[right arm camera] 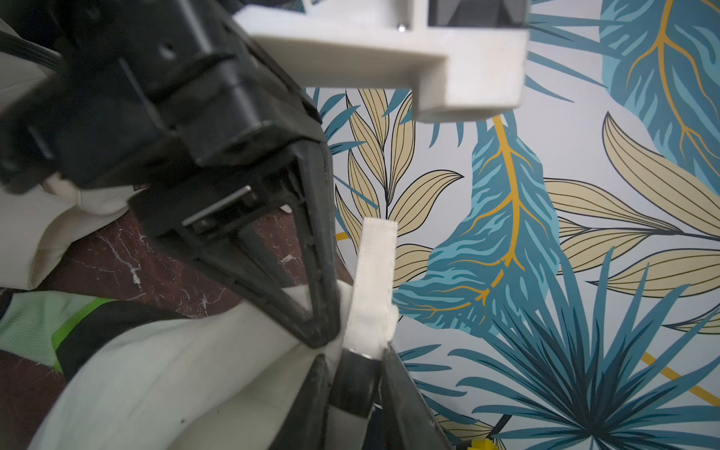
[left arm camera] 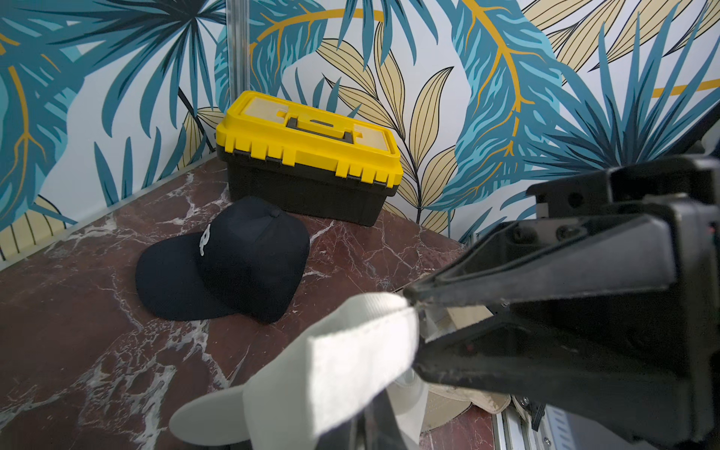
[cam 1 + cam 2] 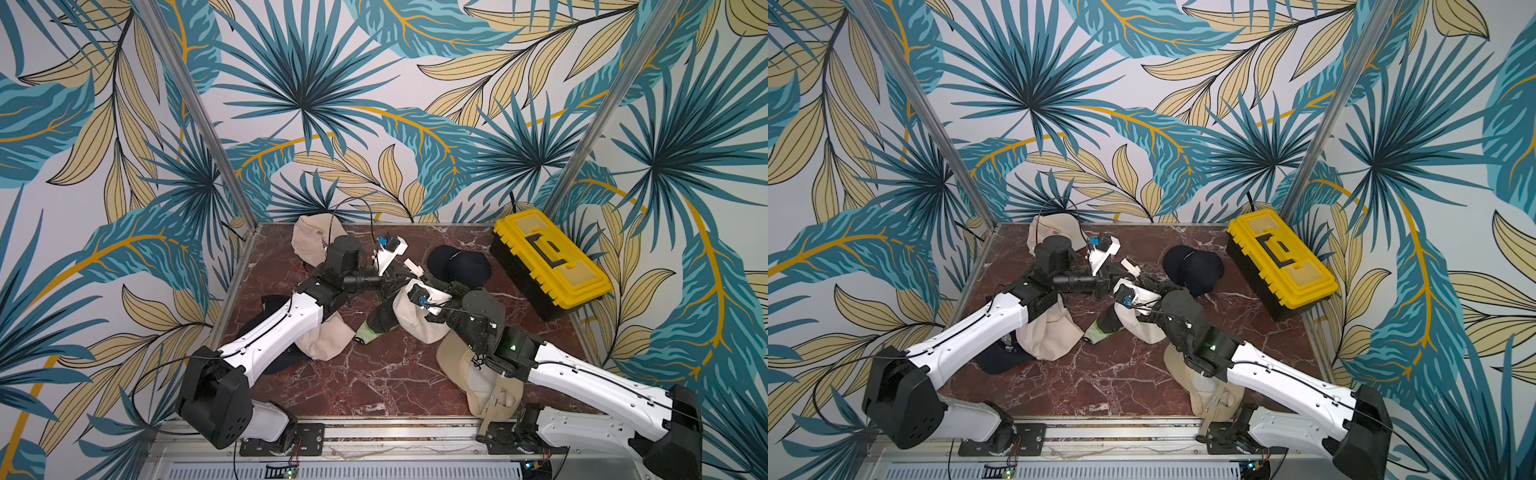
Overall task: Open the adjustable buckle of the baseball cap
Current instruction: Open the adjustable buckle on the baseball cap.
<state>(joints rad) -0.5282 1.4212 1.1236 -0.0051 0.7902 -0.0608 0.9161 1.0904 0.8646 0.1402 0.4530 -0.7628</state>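
Note:
A cream baseball cap [image 3: 415, 322] [image 3: 1144, 328] hangs between my two grippers at the middle of the table. Its cream strap [image 1: 374, 272] sticks up free, its end showing in both top views [image 3: 413, 266] [image 3: 1131, 267]. My left gripper [image 2: 417, 329] [image 3: 395, 277] is shut on the strap [image 2: 358, 346], and its black fingers [image 1: 311, 272] come in from the side in the right wrist view. My right gripper [image 1: 356, 389] [image 3: 424, 279] is part open around the dark metal buckle [image 1: 354, 383], where the strap comes out.
A navy cap [image 3: 459, 266] [image 2: 233, 261] lies behind the grippers. A yellow-lidded toolbox [image 3: 548, 257] [image 2: 307, 156] stands at the back right. More caps lie around: cream at the back left [image 3: 309, 241], cream under the left arm [image 3: 320, 340], green-and-black [image 3: 374, 328], khaki under the right arm [image 3: 457, 361].

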